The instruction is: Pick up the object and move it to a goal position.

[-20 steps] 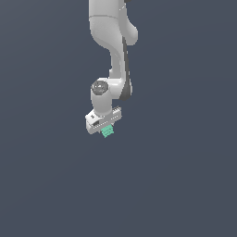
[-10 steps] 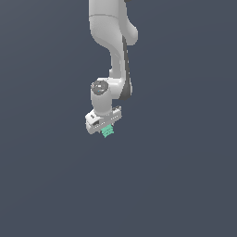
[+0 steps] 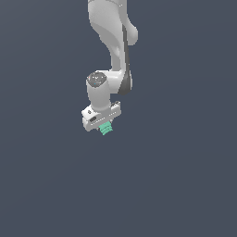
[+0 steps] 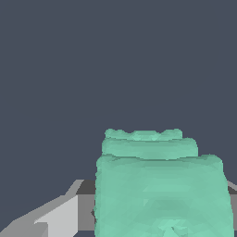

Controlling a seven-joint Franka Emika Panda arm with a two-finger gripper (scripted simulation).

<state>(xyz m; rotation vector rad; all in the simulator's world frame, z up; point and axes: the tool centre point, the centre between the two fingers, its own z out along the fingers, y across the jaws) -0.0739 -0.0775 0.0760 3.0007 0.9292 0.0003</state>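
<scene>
White arm (image 3: 111,41) hangs straight down, its fingers (image 3: 106,129) gripping the mint-green object (image 3: 107,129).

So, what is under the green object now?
Under the green object only plain dark grey background shows, no surface or support. Its upper part is covered by the gripper, so the grip itself is hidden.

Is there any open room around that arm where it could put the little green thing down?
Plain dark surface lies bare all around the arm, to both the exterior view's left and right and nearer the camera. The only crowded spot is under the end effector, where the green piece sits.
</scene>
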